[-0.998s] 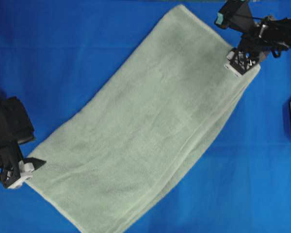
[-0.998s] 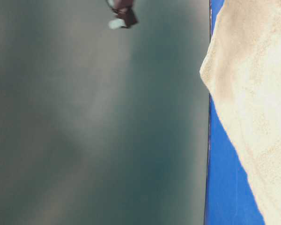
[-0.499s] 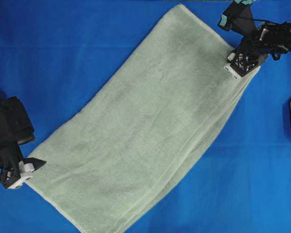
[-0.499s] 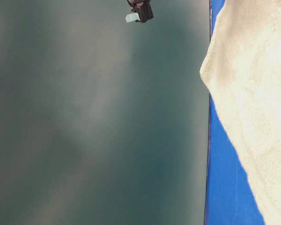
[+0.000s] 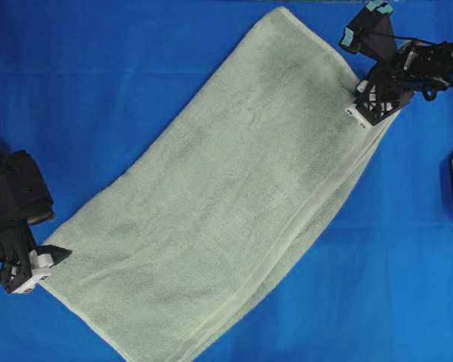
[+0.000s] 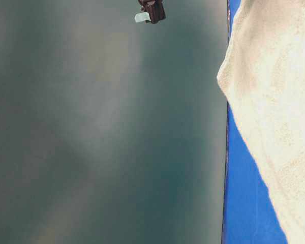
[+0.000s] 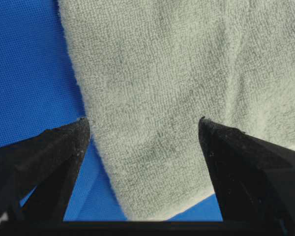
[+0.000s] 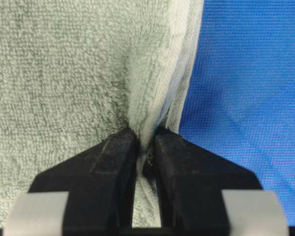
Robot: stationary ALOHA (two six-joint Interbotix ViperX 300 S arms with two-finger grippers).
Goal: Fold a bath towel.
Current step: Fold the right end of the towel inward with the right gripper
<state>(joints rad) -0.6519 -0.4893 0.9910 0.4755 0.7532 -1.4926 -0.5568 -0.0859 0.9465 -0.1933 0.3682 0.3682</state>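
One bath towel (image 5: 226, 204) lies diagonally across the frame's middle. Two black grippers show: the left gripper (image 5: 41, 265) at lower left, the right gripper (image 5: 366, 109) at upper right. One blue cloth (image 5: 121, 75) fills the background.

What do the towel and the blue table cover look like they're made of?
Towel: looks like terry cloth, matte, with fuzzy looped pile and a flat hemmed edge; it bunches softly where the right claw pinches it. Table cover: seemingly a woven or mesh fabric, with a fine grid texture and no gloss.
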